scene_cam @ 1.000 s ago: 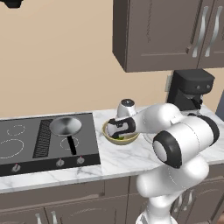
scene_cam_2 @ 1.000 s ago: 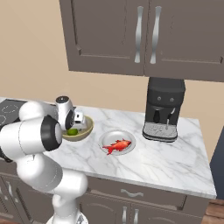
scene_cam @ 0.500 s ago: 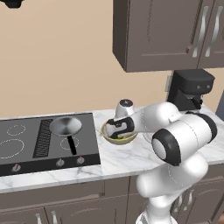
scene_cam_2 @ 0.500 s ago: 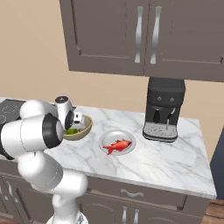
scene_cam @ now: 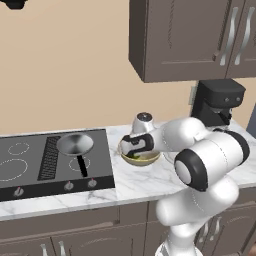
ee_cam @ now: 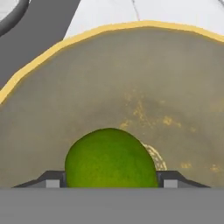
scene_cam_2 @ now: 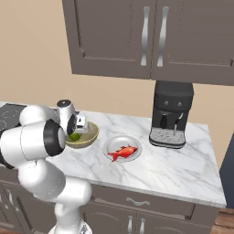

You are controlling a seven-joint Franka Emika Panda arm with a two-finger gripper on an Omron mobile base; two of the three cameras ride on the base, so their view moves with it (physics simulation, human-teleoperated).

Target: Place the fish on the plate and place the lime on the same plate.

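Fish [scene_cam_2: 122, 152] lies on the plate [scene_cam_2: 109, 144] | gripper [ee_cam: 109, 181] down in bowl [ee_cam: 183, 87], fingers flanking lime [ee_cam: 109, 159], grip unclear | next: close, lift.

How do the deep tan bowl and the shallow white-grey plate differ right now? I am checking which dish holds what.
The deep tan-yellow bowl has high walls; the shallow white-grey plate is nearly flat. The bowl holds the round green lime, the plate the red-orange fish. The tool reaches into the bowl, not the plate. Both are round and sit on the marble counter.
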